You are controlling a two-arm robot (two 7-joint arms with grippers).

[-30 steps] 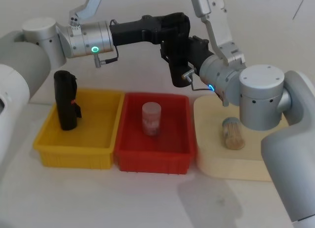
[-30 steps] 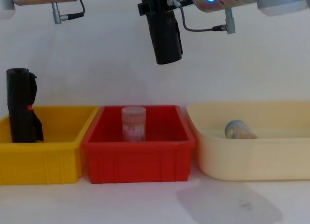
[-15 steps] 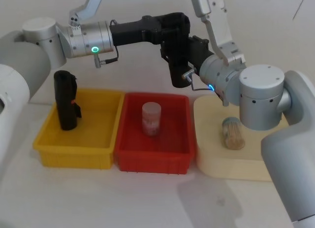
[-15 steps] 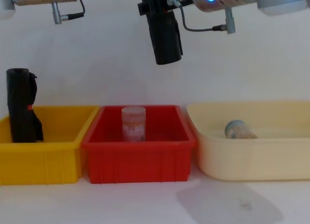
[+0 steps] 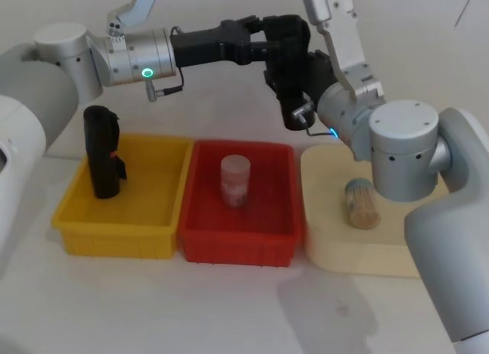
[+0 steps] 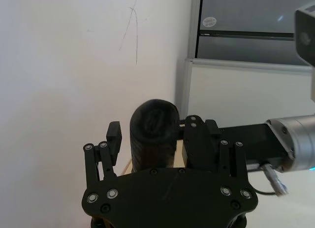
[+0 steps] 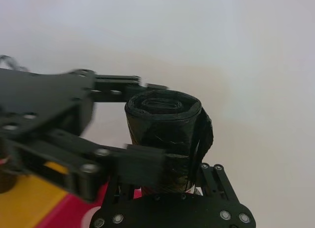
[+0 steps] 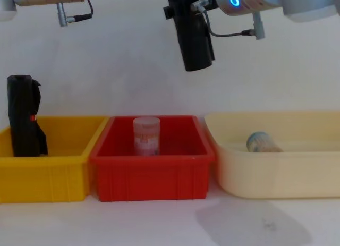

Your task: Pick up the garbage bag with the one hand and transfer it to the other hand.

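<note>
Nearest stand three bins in a row: a yellow bin (image 5: pixel 157 243) with a second black roll (image 5: pixel 102 151) upright in it, a red bin (image 5: pixel 267 251) holding a pale cup (image 5: pixel 234 181), and a cream tray (image 5: pixel 336 254) with a toothpick jar (image 5: pixel 361 204). Above the red bin's far edge hangs the garbage bag (image 8: pixel 194 40), a glossy black roll held roughly upright, its rolled end visible in the wrist views. The right gripper (image 5: pixel 294 75), reaching in from the bent right arm, is clenched on the roll. The left gripper (image 5: pixel 269 37), on the left arm stretched level across from the robot's left, has its fingers (image 6: pixel 114 142) spread either side of the roll, released.
</note>
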